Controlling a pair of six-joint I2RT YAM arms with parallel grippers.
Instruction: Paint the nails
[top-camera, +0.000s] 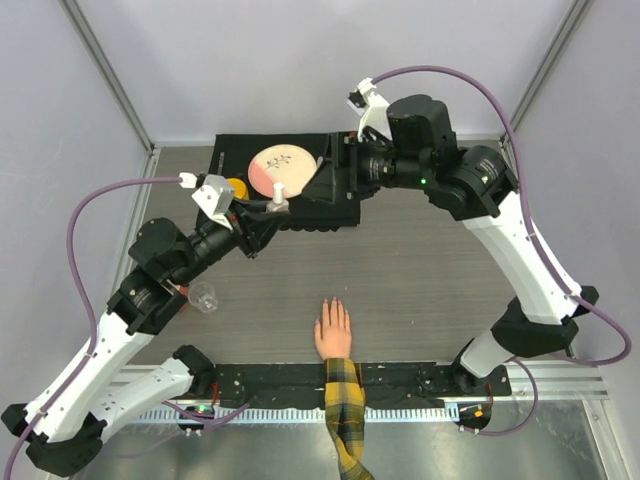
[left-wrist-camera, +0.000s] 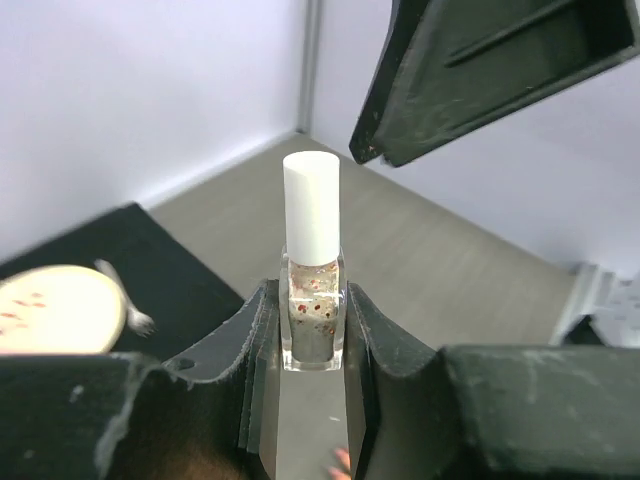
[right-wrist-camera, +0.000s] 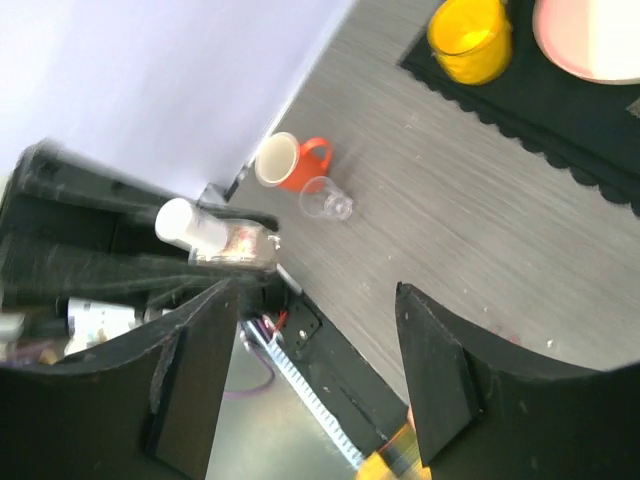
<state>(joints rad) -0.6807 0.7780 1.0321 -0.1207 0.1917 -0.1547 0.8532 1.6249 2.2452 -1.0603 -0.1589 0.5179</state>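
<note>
The left gripper (left-wrist-camera: 312, 302) clamps the small bottle (top-camera: 279, 199) upright at upper centre of the top view, its white cap (left-wrist-camera: 311, 205) just left of the wide-open right gripper (top-camera: 331, 178), and the nails (top-camera: 333, 304) lie well below, pointing up-frame.

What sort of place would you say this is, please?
Probably a robot lab test cell, not a salon: plain walls enclose the table, a sleeved hand lies flat on it, and the left claw holds a polish bottle.
</note>
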